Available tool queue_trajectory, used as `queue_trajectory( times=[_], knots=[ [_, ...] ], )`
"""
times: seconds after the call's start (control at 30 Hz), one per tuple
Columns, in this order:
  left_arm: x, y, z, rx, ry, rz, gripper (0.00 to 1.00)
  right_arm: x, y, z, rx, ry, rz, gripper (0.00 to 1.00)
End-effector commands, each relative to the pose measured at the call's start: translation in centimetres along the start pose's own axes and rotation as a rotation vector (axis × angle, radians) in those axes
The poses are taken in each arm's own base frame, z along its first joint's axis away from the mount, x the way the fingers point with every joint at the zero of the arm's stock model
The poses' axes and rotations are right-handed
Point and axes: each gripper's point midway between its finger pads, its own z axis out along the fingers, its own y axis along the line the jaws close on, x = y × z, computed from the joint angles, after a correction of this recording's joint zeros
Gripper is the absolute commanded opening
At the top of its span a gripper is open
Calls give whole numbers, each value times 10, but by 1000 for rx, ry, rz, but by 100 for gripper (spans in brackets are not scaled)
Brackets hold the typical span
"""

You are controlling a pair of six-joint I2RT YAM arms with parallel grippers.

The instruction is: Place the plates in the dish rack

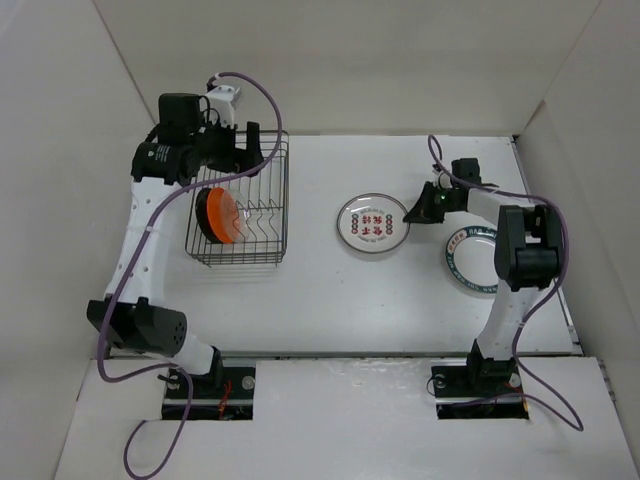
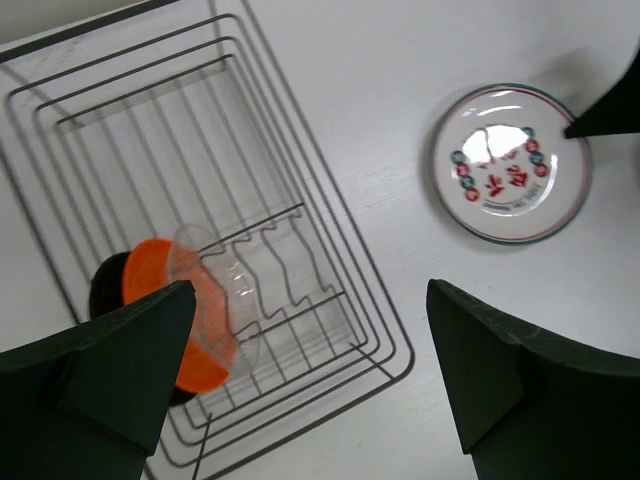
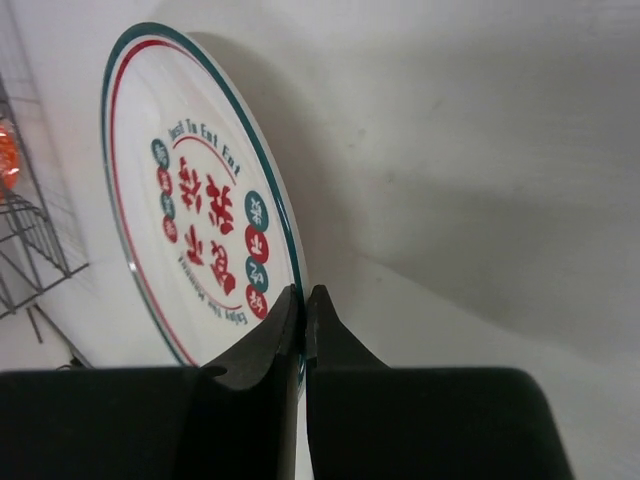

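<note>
Right gripper (image 3: 303,296) up front in its own wrist view: fingers pressed almost together, only a hairline between them, pinching the edge of the white plate with red characters (image 3: 195,210). From above, same plate lying flat on the table (image 1: 330,300), between dish rack (image 1: 283,200) and right arm, gripper at its right rim. Not lifted yet, as far as can be told.

Three already in the rack, standing on edge at its left side: small black plate (image 1: 201,215), small orange plate (image 1: 218,215), and clear glass plate (image 2: 215,265) against the orange one. Zigzag divider wires (image 2: 290,270) free just right of them. Larger white plate with green patterned rim (image 1: 468,262) out on the table to the right, partly under the right arm.

Left gripper (image 2: 310,400) spread wide, holding nothing, hovering over the rack.

Step in hand, by judgement: fourth plate, grasp made, carry to come. Next move likely calls for lifting by the rim, tipping upright, crossing leftwards, then lowering into a slot beside the glass one. Thin pinch on a smooth rim, so slip possible; slow tilt advisable. Left arm close above the rack, perhaps in the way of the drop.
</note>
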Motion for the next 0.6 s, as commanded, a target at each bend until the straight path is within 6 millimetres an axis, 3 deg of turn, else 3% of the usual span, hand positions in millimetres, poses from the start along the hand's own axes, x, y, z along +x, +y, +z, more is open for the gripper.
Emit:
queue_trajectory(
  times=[0.0, 0.07, 0.23, 0.37, 0.57],
  knots=[
    [-28, -39, 2, 245, -93, 48, 100, -40, 73, -21, -151, -209, -44, 0],
    [-35, -61, 7, 371, -131, 66, 100, -43, 110, -21, -161, -247, -111, 0],
    [-30, -98, 35, 515, -89, 112, 100, -52, 196, -49, -229, -352, -235, 0],
    [-39, -104, 42, 565, -119, 104, 100, -53, 232, -68, -271, -399, -289, 0],
    [-33, -108, 60, 603, -100, 99, 100, -50, 267, -91, -371, -429, -357, 0]
  ],
)
